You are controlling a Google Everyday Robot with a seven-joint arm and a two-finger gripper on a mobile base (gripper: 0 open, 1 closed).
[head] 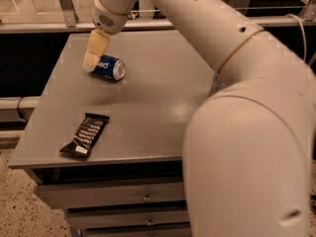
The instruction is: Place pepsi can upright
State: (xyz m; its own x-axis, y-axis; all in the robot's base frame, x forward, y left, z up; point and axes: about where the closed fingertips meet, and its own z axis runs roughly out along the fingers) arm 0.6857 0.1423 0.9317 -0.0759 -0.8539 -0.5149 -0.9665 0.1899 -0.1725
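— What fills most of the frame?

— My own arm (237,107). It is pale and thick, takes up the whole right side and sweeps to the upper left. Under it is the grey tabletop (158,102), with a stack of drawers (113,196) along the bottom edge.

— And what lies on the tabletop?

— At lower left, near the front edge, there is a dark snack bar in its wrapper (85,135), lying flat and slanted. At upper left is the pepsi can (110,67), dark blue with white lettering. It is on its side, with its silver top turned to the lower right.

— Where is your pincer?

— My pincer (90,63) points down at the upper left, right at the can's left end. Its tip overlaps that end in this view. I cannot tell whether it touches the can, and I cannot tell whether it is spread or pressed together.

— Anything smaller?

— A sliver of a silver can (216,84) shows at the middle right, upright and mostly hidden behind my arm. It is well apart from the pepsi can.
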